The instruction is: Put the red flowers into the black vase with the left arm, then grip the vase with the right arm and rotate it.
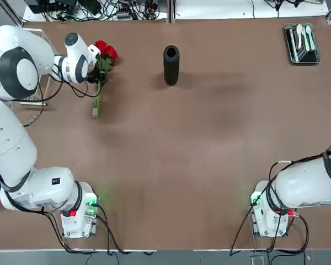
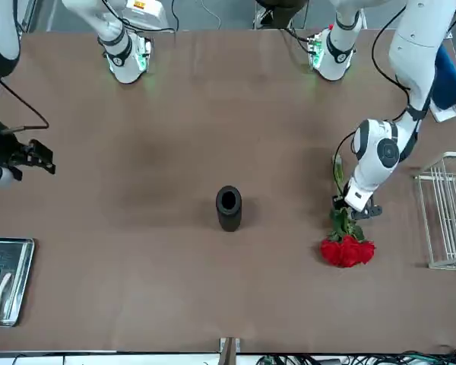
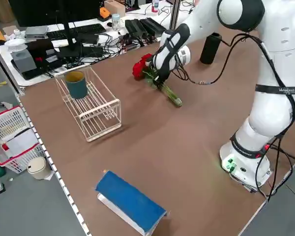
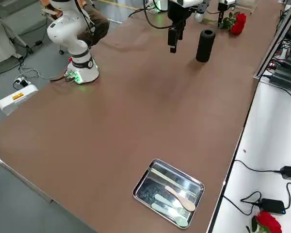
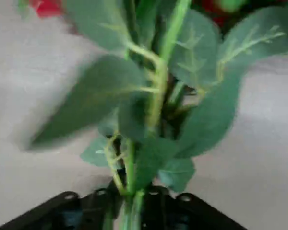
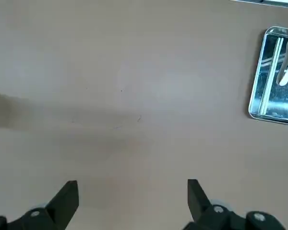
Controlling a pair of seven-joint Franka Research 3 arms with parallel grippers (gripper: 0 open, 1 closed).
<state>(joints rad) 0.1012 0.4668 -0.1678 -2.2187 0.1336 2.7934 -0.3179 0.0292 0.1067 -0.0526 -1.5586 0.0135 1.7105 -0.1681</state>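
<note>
Stems gripped in my left hand (image 5: 129, 213), upper left of the top view, right hand (image 6: 133, 196) parked open at the right; next, lift the red flowers (image 2: 348, 250) over the black vase (image 1: 171, 65).

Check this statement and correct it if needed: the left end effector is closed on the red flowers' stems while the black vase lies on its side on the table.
One error: the black vase stands upright, its round mouth facing up, as the front view shows. The rest holds: the left end effector is closed on the stems of the red flowers.
</note>
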